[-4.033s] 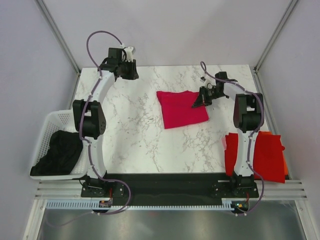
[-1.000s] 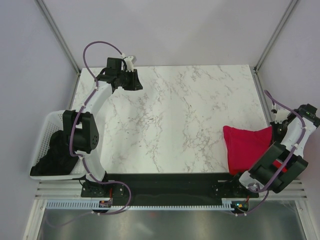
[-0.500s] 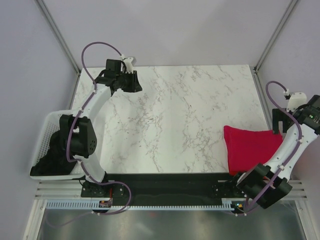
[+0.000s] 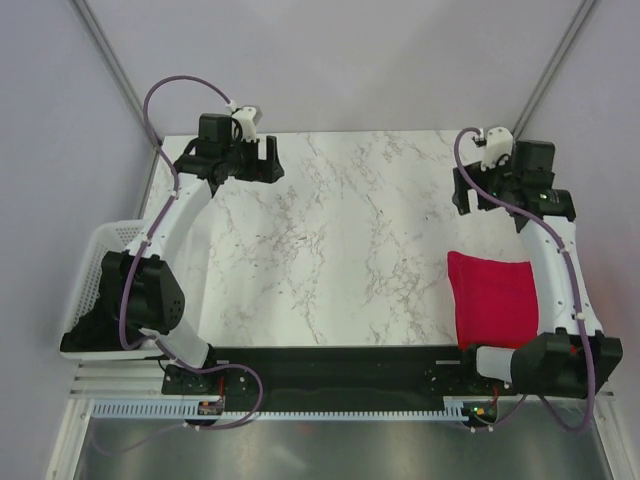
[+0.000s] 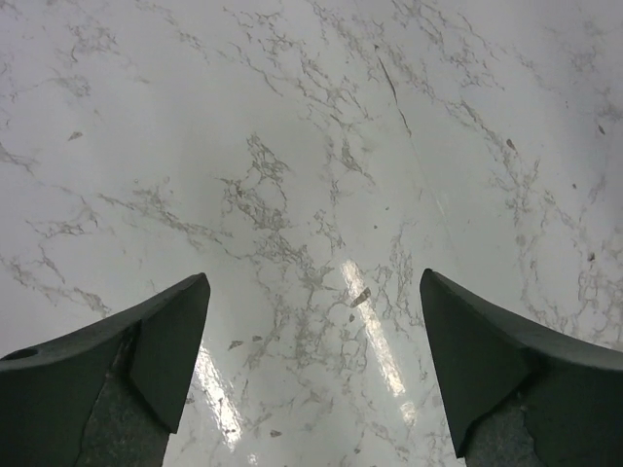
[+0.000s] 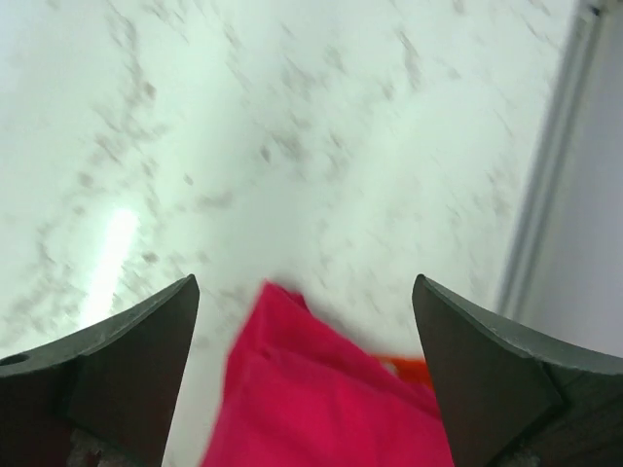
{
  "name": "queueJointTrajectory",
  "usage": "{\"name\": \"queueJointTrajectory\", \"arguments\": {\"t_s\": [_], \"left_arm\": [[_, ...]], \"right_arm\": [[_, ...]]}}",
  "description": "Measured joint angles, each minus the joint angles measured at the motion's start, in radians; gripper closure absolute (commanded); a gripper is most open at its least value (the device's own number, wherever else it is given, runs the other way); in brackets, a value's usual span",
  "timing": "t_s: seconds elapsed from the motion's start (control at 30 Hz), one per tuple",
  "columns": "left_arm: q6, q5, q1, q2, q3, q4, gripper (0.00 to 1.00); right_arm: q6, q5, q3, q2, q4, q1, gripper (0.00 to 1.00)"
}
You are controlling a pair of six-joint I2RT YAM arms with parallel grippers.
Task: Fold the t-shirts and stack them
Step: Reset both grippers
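A folded crimson-pink t-shirt lies at the table's near right edge, beside the right arm's base. The right wrist view shows the same pink t-shirt below the jaws, with a sliver of an orange t-shirt peeking out from under it. My right gripper hovers over the far right of the table, away from the shirt. In its wrist view the right gripper is open and empty. My left gripper hangs at the far left corner. Seen from its wrist, the left gripper is open over bare marble.
A white basket holding dark cloth hangs off the table's left edge. Metal frame posts rise at the back corners. Both arms' bases sit on the black strip at the near edge.
The right gripper has opened, let go of the pink t-shirt at the near right edge, and swung up to the far right. The left gripper's jaws have spread wider.
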Motion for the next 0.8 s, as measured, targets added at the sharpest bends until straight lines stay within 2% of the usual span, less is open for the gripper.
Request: {"name": "queueJointTrajectory", "arguments": {"t_s": [0.17, 0.37, 0.6, 0.8], "left_arm": [[-0.01, -0.001, 0.0, 0.0, 0.0, -0.021, 0.0], [-0.006, -0.004, -0.004, 0.014, 0.002, -0.028, 0.0], [0.052, 0.001, -0.043, 0.123, 0.078, -0.126, 0.0], [0.074, 0.023, -0.048, 0.173, 0.146, -0.158, 0.0]], "right_arm": [[0.174, -0.015, 0.068, 0.175, 0.156, 0.122, 0.02], [0.172, 0.072, 0.186, 0.406, 0.209, 0.296, 0.02], [0.23, 0.271, 0.26, 0.581, 0.284, 0.531, 0.02], [0.288, 0.335, 0.282, 0.666, 0.343, 0.58, 0.02]]}}
